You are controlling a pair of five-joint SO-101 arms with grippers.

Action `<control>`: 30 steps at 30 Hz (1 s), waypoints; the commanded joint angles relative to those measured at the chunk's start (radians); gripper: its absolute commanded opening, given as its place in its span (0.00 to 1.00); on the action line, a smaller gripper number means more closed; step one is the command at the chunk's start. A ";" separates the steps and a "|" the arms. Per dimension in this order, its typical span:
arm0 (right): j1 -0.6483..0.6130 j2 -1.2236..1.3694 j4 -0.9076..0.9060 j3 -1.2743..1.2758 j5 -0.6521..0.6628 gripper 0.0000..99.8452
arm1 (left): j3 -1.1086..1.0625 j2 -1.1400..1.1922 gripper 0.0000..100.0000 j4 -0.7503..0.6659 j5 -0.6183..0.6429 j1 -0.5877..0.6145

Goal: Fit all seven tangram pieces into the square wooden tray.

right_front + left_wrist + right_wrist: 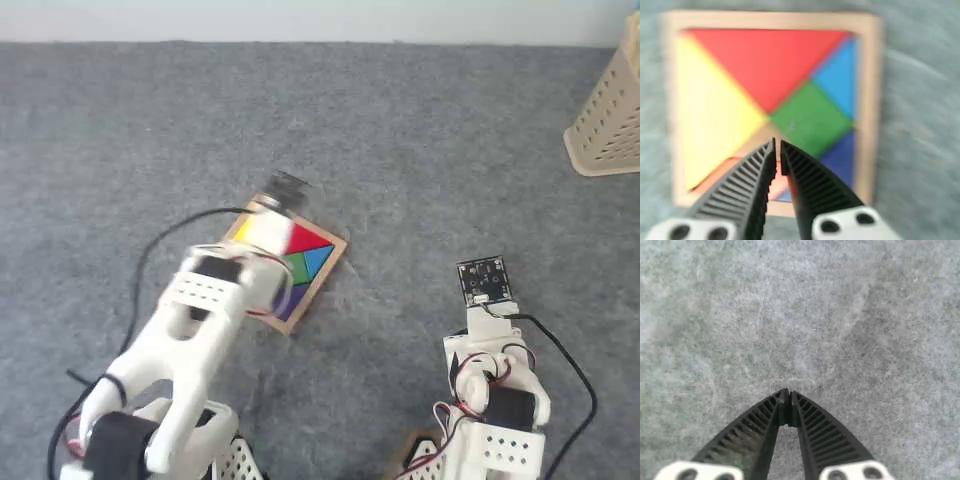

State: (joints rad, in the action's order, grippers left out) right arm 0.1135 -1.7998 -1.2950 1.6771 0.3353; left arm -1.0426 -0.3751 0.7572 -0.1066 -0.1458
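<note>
Your left arm rises from the lower left of the high view and hangs over the square wooden tray at mid-frame. In the left wrist view your left gripper sits above the tray's lower middle. It is clenched to a thin slit and grasps nothing. The yellow triangle lies to its left and the orange piece beside its left finger. The red triangle lies above, the green square just past the tips, and the dark blue piece to the right. Your right arm stands at lower right, well apart from the tray. Your right gripper is clenched, tips touching, over the bare grey table.
</note>
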 commanded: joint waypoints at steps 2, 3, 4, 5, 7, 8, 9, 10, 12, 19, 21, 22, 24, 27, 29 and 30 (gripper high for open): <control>0.012 -0.015 0.013 0.006 0.011 0.01 | 0.039 -0.012 0.01 -0.061 0.061 0.157; 0.012 -0.015 0.013 0.006 0.011 0.01 | 0.041 -0.014 0.01 -0.061 0.061 0.169; 0.012 -0.015 0.013 0.006 0.011 0.01 | 0.044 -0.026 0.01 -0.061 0.061 0.180; 0.012 -0.015 0.013 0.006 0.011 0.01 | 0.039 -0.046 0.01 -0.057 0.064 0.187; 0.012 -0.015 0.013 0.006 0.011 0.01 | 0.013 -0.114 0.01 -0.055 0.089 0.204; 0.012 -0.015 0.013 0.006 0.011 0.01 | -0.008 -0.160 0.01 -0.055 0.103 0.212; 0.012 -0.015 0.013 0.006 0.011 0.01 | -0.031 -0.212 0.01 -0.055 0.107 0.218; 0.012 -0.015 0.013 0.006 0.011 0.01 | -0.064 -0.270 0.01 -0.055 0.101 0.218; 0.012 -0.015 0.013 0.006 0.011 0.01 | -0.133 -0.393 0.01 -0.055 0.089 0.218; 0.012 -0.015 0.013 0.006 0.011 0.01 | -0.344 -0.844 0.01 -0.072 0.091 0.218; 0.012 -0.015 0.013 0.006 0.011 0.01 | -0.414 -0.970 0.01 -0.117 0.091 0.218; 0.012 -0.015 0.013 0.006 0.011 0.01 | -0.455 -1.034 0.01 -0.149 0.091 0.218; 0.012 -0.015 0.013 0.006 0.011 0.01 | -0.530 -1.158 0.01 -0.178 0.091 0.218; 0.012 -0.015 0.013 0.006 0.011 0.01 | -0.607 -1.326 0.01 -0.176 0.091 0.218; 0.012 -0.015 0.013 0.006 0.011 0.01 | -0.648 -1.421 0.01 -0.170 0.091 0.218; 0.012 -0.015 0.013 0.006 0.011 0.01 | -0.642 -1.453 0.01 -0.144 0.091 0.218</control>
State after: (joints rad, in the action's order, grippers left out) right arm 0.1135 -1.7998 -1.2950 1.6771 0.3353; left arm -1.6594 -1.6456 0.6099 -0.0222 0.0660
